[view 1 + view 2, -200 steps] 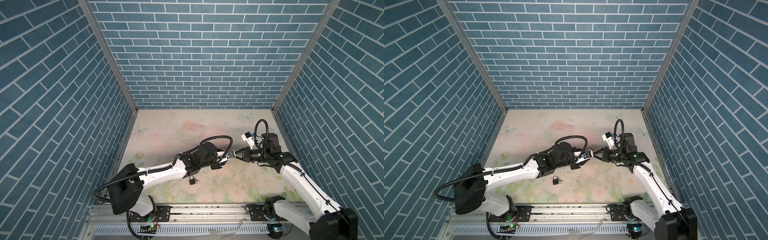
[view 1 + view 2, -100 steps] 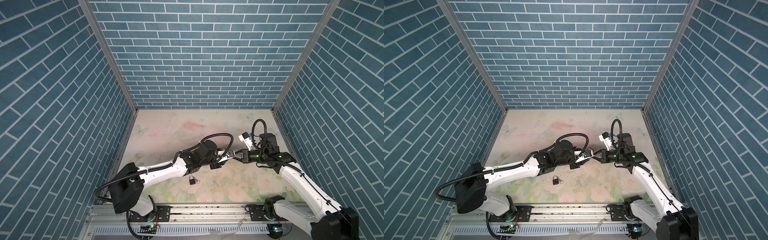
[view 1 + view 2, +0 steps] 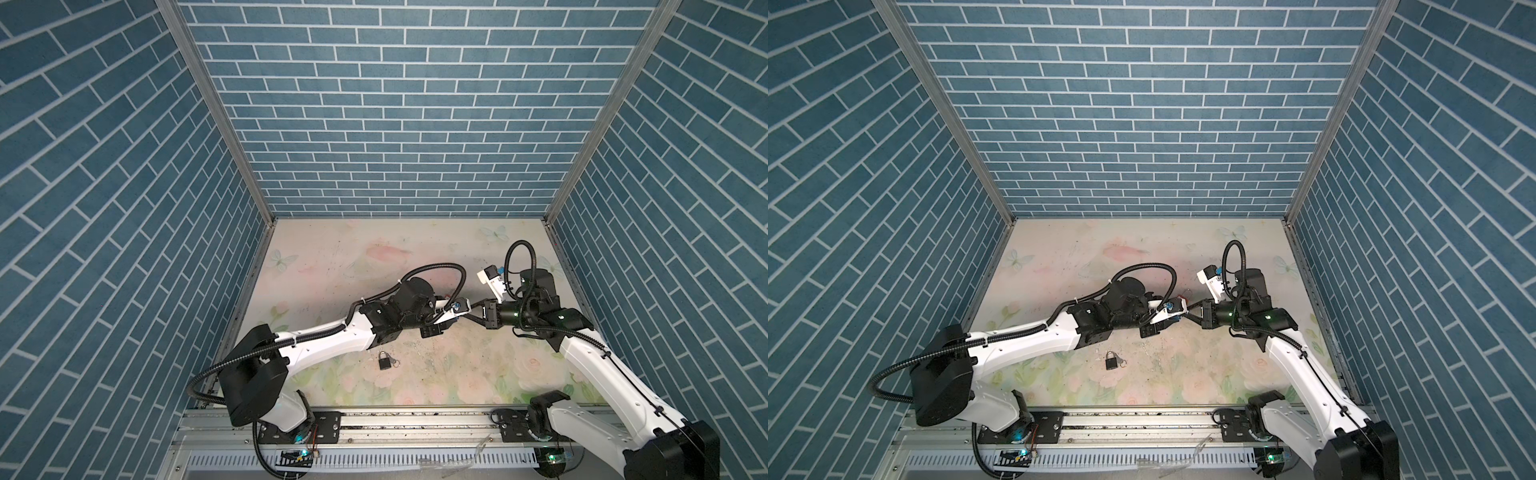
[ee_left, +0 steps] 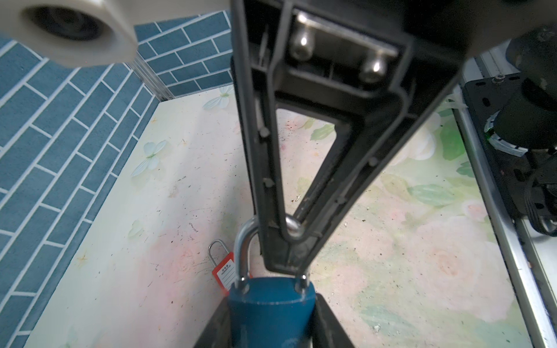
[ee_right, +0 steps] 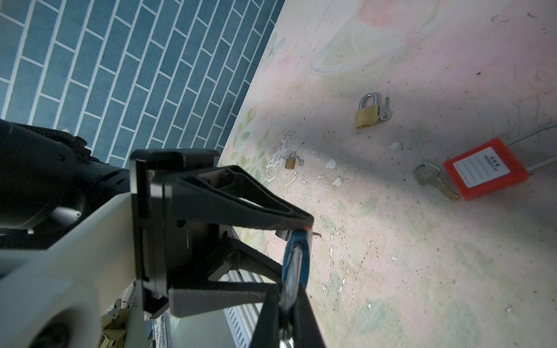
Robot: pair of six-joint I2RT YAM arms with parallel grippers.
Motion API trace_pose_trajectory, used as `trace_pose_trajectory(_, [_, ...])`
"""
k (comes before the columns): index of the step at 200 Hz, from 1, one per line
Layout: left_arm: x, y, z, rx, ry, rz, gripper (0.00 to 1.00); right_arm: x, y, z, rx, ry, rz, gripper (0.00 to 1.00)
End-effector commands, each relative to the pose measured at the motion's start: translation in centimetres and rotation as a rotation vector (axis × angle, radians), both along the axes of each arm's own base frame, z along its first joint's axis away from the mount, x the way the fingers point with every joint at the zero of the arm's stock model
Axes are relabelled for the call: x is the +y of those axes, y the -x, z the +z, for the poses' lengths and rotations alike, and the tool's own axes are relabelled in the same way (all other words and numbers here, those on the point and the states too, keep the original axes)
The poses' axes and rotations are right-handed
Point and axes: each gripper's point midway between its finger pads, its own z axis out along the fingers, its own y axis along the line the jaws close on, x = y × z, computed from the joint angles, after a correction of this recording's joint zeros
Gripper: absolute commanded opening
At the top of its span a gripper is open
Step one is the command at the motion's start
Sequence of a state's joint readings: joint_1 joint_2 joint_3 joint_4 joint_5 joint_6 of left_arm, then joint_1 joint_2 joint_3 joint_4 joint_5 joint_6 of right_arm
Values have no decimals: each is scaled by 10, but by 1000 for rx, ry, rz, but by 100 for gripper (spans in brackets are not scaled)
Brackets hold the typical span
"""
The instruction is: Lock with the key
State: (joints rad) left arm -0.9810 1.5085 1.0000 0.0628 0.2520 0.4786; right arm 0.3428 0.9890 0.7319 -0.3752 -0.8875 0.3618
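The left claw (image 3: 466,314) is clamped on the body of a blue padlock (image 4: 271,316), held above the tabletop (image 5: 422,271). The right claw (image 4: 286,259) is pinched tight on its shackle (image 4: 242,250). A key (image 5: 434,180) lies beside a red padlock (image 5: 485,171) on the tabletop.

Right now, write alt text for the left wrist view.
The left gripper holds a blue padlock by its body while the right gripper pinches its silver shackle. Behind them, a red padlock lies on the floral table, edged by a blue brick wall.
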Motion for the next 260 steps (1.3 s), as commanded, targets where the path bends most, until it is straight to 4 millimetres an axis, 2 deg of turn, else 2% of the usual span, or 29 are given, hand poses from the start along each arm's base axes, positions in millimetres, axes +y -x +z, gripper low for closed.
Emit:
trace_pose_trajectory(1, [-32, -1, 75, -122, 247, -69, 0, 21, 36, 18, 27, -129, 202, 0])
trace_pose_trajectory(46, [-35, -8, 110, -184, 325, -44, 0, 21, 30, -15, 126, -63, 162, 0])
trace_pose_trajectory(116, [-41, -6, 175, -230, 530, -62, 0, 31, 34, -41, 203, -28, 179, 0])
trace_pose_trajectory(183, [-40, -5, 200, -263, 612, -65, 0, 34, 35, -61, 245, -14, 180, 0])
trace_pose_trajectory(260, [-28, -13, 231, -305, 724, -32, 0, 37, 41, -84, 289, 15, 184, 0])
